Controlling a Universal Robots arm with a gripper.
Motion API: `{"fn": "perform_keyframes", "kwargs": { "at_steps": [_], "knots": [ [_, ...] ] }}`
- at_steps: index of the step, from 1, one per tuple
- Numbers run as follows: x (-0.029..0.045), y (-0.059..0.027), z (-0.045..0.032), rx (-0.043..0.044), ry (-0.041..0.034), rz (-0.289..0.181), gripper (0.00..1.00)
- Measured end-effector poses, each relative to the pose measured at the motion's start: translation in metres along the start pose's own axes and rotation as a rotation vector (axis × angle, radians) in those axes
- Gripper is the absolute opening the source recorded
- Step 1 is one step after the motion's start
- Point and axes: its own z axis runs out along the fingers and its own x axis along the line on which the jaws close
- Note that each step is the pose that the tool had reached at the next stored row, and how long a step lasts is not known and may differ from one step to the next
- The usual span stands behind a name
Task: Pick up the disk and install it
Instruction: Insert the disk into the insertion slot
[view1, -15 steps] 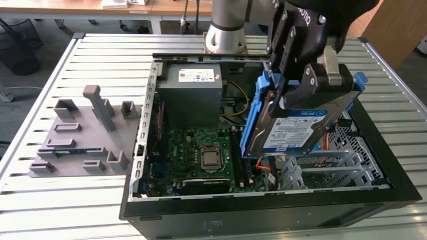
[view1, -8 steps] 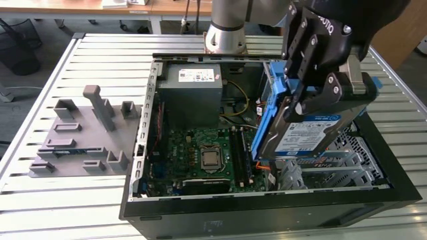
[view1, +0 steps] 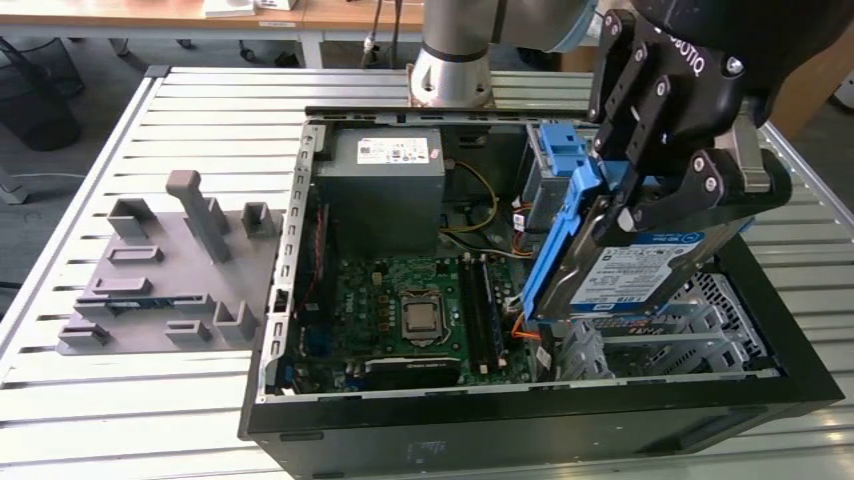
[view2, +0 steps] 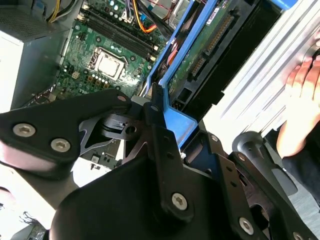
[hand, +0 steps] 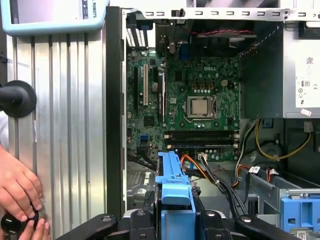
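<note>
Saw, in the exterior view, a slatted metal table (view1: 200, 110) bearing an open black computer case (view1: 534, 425), inside turned upward. Found the arm (view1: 454, 50) rising behind the case. Found a grey fixture (view1: 160, 270) of posts and slots just beside the case, on the exterior view's left. Inside, picked out a grey power-supply box (view1: 387, 185) at the far end, a green motherboard (view1: 400, 290) nearer, and a metal cage (view1: 694, 335) on the exterior view's right.

Found the gripper (view1: 661, 195) above that cage, clamped tight on the disk (view1: 641, 270). Held on edge and tilted, label toward the exterior camera, blue bracket (view1: 554, 260) along the side facing the motherboard, lower edge close over the cage. Could not tell whether touching it.

Got the label side from the exterior view. Got the reverse from the second wrist view: the disk's (view2: 205, 45) green circuit board and connector row, with the gripper (view2: 175, 125) pinching the bracket. In the first wrist view, looked along the bracket's (hand: 172, 182) narrow edge, gripper (hand: 175, 212) closed around it, motherboard (hand: 200, 80) beyond.

Made out the processor (view1: 422, 318) mid-board. In both wrist views, caught a person's hand (hand: 17, 187) on the table beside the case. In the first wrist view, traced orange cables (hand: 192, 165) just past the bracket.
</note>
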Motion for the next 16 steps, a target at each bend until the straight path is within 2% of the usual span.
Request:
{"fn": "perform_keyframes", "kwargs": {
  "at_steps": [9,16],
  "knots": [
    [0.0009,-0.003,0.0028,0.0007,-0.0001,0.0,0.37],
    [0.0007,-0.0195,0.005,0.0007,-0.0001,0.0,0.37]
  ]
}}
